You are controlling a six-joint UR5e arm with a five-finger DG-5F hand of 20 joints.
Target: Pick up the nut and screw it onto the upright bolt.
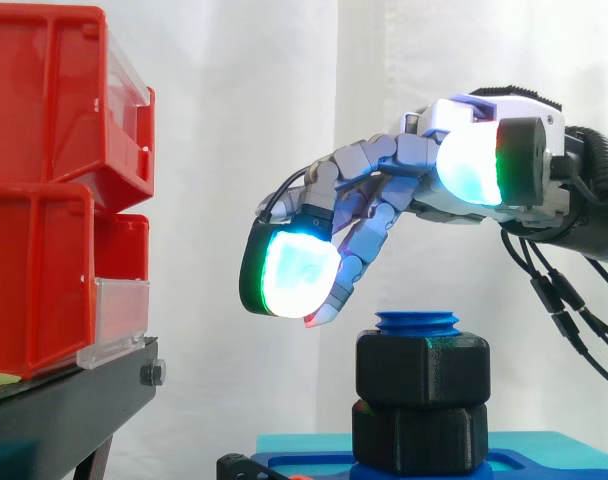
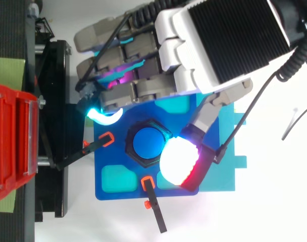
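Note:
A blue upright bolt (image 1: pixel 416 322) stands on a blue base plate (image 2: pixel 216 176). A black hex nut (image 1: pixel 422 368) sits around its thread, just under the bolt's top, on a second black hex piece (image 1: pixel 419 432). From above, the bolt's round top (image 2: pixel 148 142) shows inside the nut's black rim (image 2: pixel 129 146). My hand (image 1: pixel 384 160) hovers above and slightly left of the bolt with nothing in it. Its fingers (image 1: pixel 294 275) hang relaxed and spread, clear of the nut. The thumb pad (image 2: pixel 178 161) glows white and red just right of the bolt.
Red bins (image 1: pixel 44 180) are stacked on a black stand (image 1: pixel 64 410) to the left. Two black clamp arms with orange ends (image 2: pixel 153 206) (image 2: pixel 90 146) hold the base plate. A white table lies around the plate, with a thin wire (image 2: pixel 294 121) at the right.

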